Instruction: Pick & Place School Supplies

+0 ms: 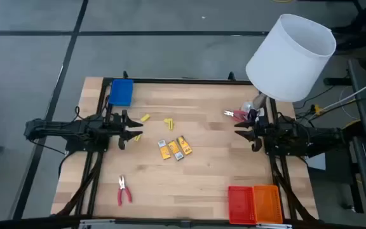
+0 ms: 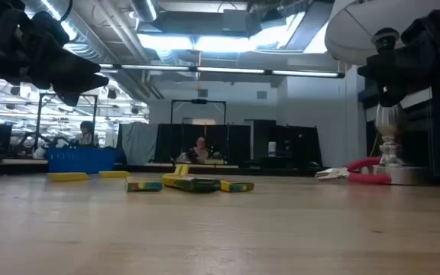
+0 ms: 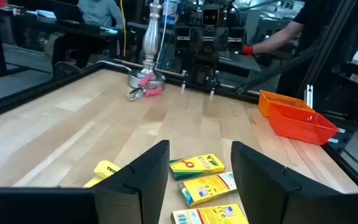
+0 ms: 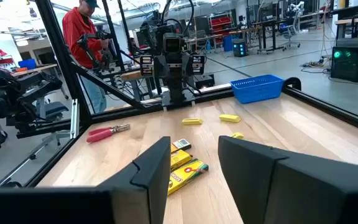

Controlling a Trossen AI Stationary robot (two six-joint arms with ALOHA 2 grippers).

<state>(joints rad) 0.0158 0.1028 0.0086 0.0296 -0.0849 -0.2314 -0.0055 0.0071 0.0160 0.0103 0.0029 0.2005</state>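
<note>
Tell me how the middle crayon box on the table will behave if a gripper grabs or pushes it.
The middle crayon box looks like thin cardboard, so probably light and crushable under a hard squeeze. It lies flat, so it should slide, not roll. Pushed sideways, it would likely nudge its close neighbours.

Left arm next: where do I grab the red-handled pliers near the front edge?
Grip the pliers across the two red handles, coming straight down. They lie flat, jaws pointing away from the front edge, with bare table around. The left gripper is open, hovering.

Both arms hovering, facing each other.
Left gripper [image 1: 129,131] over table's left side, fingers spread; right gripper [image 1: 244,131] over right side, fingers apart too.
</note>
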